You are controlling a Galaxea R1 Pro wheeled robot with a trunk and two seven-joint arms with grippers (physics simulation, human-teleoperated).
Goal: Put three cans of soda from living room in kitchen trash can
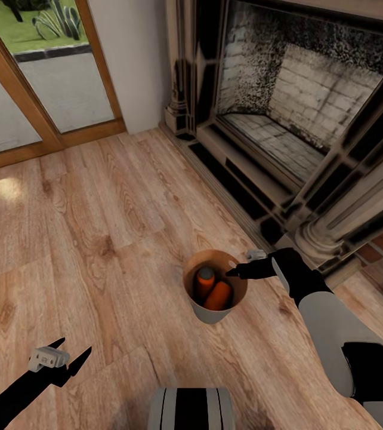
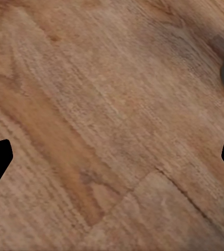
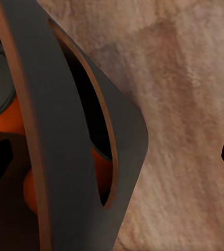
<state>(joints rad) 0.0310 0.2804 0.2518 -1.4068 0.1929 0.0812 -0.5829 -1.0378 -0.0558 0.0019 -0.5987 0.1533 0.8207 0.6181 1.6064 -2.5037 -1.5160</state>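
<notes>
Trash can on floor holds two orange cans. Right pincer at rim's 2 o'clock, jaws spread, straddling wall. Left pincer spread, empty. Bin light, stiff; rim best hold.

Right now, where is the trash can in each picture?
Head view: trash can low at centre, on the wood floor, right claw at its rim.
Left wrist view: wood floor; a grey edge I cannot identify.
Right wrist view: its grey wall up close, orange cans inside.
Shared landmark: the wood floor.

Wood plank floor carries the trash can.
</notes>
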